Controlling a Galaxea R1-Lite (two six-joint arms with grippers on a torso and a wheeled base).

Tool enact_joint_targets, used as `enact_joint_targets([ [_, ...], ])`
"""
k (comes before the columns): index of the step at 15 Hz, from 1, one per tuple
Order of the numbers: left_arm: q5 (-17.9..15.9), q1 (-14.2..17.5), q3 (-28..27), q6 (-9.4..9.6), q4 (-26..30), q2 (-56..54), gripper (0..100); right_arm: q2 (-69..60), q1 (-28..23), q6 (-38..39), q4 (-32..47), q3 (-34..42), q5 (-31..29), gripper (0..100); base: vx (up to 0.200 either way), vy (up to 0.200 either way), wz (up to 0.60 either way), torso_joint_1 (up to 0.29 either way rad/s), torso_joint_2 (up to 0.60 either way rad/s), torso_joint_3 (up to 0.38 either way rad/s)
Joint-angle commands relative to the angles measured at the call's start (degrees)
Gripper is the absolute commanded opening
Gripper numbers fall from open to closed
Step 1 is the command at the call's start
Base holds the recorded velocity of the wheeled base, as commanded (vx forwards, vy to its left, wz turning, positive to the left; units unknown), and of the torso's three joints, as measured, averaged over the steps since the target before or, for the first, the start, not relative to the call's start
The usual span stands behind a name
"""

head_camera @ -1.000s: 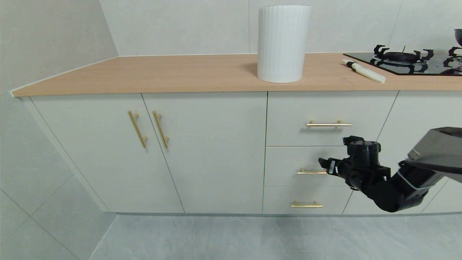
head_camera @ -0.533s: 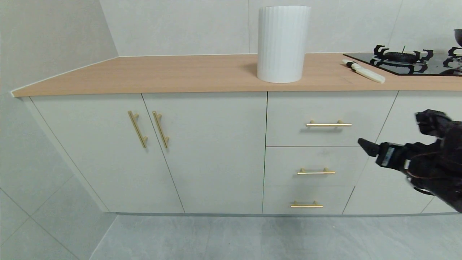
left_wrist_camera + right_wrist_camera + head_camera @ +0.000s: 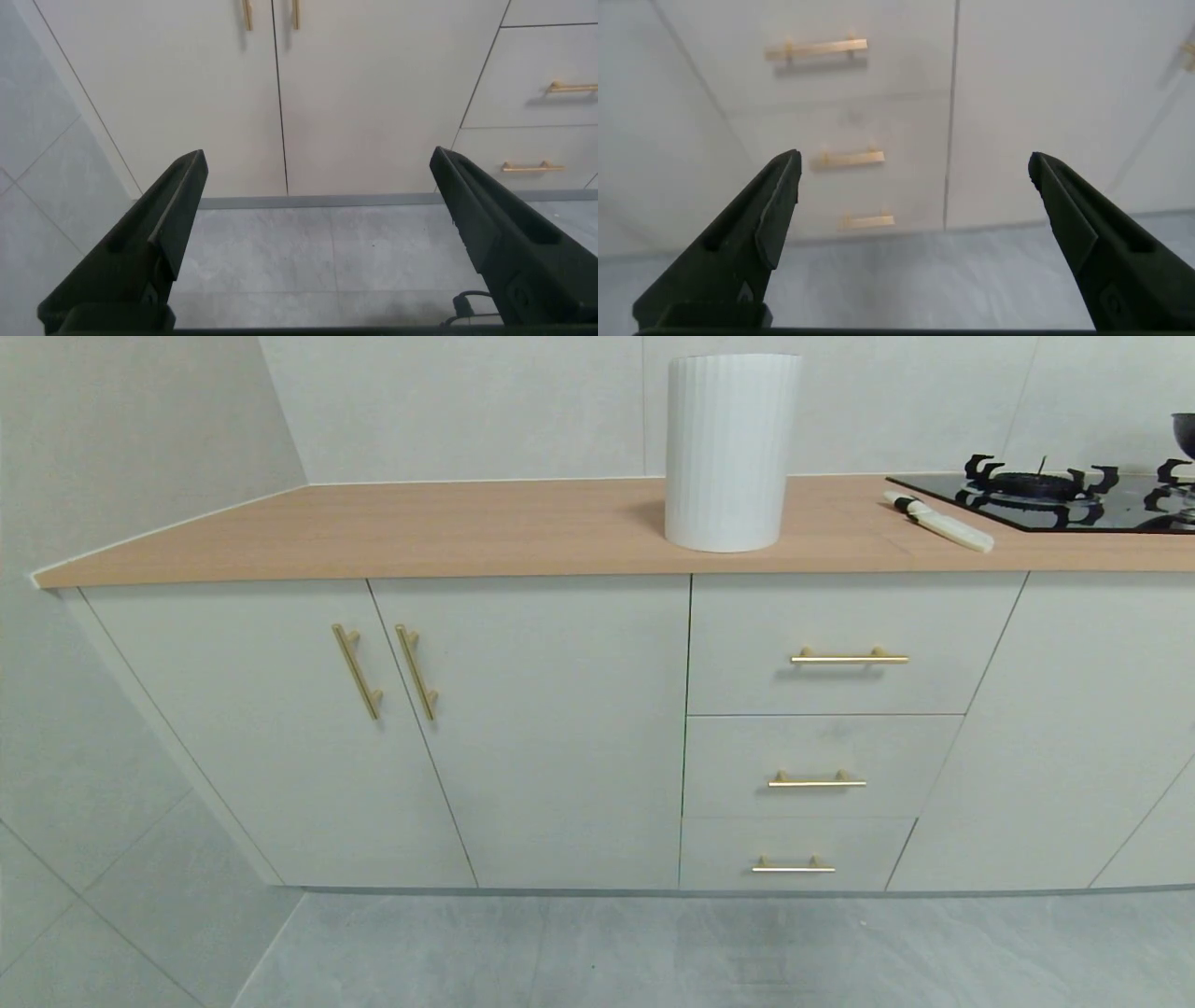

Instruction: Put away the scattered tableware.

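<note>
Two released hands, left hand (image 3: 316,159), right hand (image 3: 913,157), before pale cabinets (image 3: 523,728), wooden counter (image 3: 420,527) above

Left gripper (image 3: 316,159) points forward, jaws spread wide and empty; right gripper (image 3: 913,159) also points forward, jaws equally wide apart and empty.

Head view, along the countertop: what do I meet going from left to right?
White ribbed canister → cream utensil lying flat → black burner grate of the hob.
</note>
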Motion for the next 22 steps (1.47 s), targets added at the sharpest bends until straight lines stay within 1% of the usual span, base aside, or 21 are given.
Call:
enact_joint_targets([
  [1, 0.0, 0.0, 0.0, 0.11, -0.01, 0.0, 100, -23.6, -0.7, -0.89, 18.23, -5.19, 1.87, 100, 0.0, 0.0, 0.0, 0.0, 0.0, 0.0],
  [3, 0.0, 0.0, 0.0, 0.02, -0.01, 0.0, 100, -26.94, -0.79, -0.89, 20.16, -4.93, 1.87, 100, 0.0, 0.0, 0.0, 0.0, 0.0, 0.0],
  [5, 0.0, 0.0, 0.0, 0.02, -0.01, 0.0, 100, -28.79, -1.49, -0.63, 23.77, -4.75, 0.82, 100, 0.0, 0.0, 0.0, 0.0, 0.0, 0.0],
  [7, 0.0, 0.0, 0.0, 0.02, -0.01, 0.0, 100, -28.87, -3.34, -0.36, 23.77, -4.23, 0.2, 100, 0.0, 0.0, 0.0, 0.0, 0.0, 0.0],
  [8, 0.0, 0.0, 0.0, 0.11, -0.01, 0.0, 100, -29.31, -5.27, -0.54, 23.77, -3.96, 0.55, 100, 0.0, 0.0, 0.0, 0.0, 0.0, 0.0],
  [9, 0.0, 0.0, 0.0, 0.02, -0.01, 0.0, 100, -30.46, -7.2, -0.71, 23.94, -4.05, 1.26, 100, 0.0, 0.0, 0.0, 0.0, 0.0, 0.0],
  [11, 0.0, 0.0, 0.0, 0.02, -0.01, 0.0, 100, -32.21, -9.4, -0.71, 24.2, -3.7, 3.89, 100, 0.0, 0.0, 0.0, 0.0, 0.0, 0.0],
  [13, 0.0, 0.0, 0.0, 0.02, -0.01, 0.0, 100, -34.5, -9.31, -0.1, 23.15, 0.7, 9.08, 100, 0.0, 0.0, 0.0, 0.0, 0.0, 0.0],
  [15, 0.0, 0.0, 0.0, 0.02, -0.01, 0.0, 100, -34.5, -9.31, -0.45, 20.86, 5.0, 9.61, 100, 0.0, 0.0, 0.0, 0.0, 0.0, 0.0],
  [17, 0.0, 0.0, 0.0, 0.02, -0.01, 0.0, 100, -34.5, -9.31, -0.89, 13.04, 13.7, 12.24, 100, 0.0, 0.0, 0.0, 0.0, 0.0, 0.0],
  [19, 0.0, 0.0, 0.0, 0.02, -0.01, 0.0, 100, -34.5, -9.31, -1.07, 8.3, 19.5, 14.18, 100, 0.0, 0.0, 0.0, 0.0, 0.0, 0.0],
  [22, 0.0, 0.0, 0.0, 0.02, -0.01, 0.0, 100, -34.5, -9.31, -2.3, 9.35, 19.5, 14.97, 100, 0.0, 0.0, 0.0, 0.0, 0.0, 0.0],
])
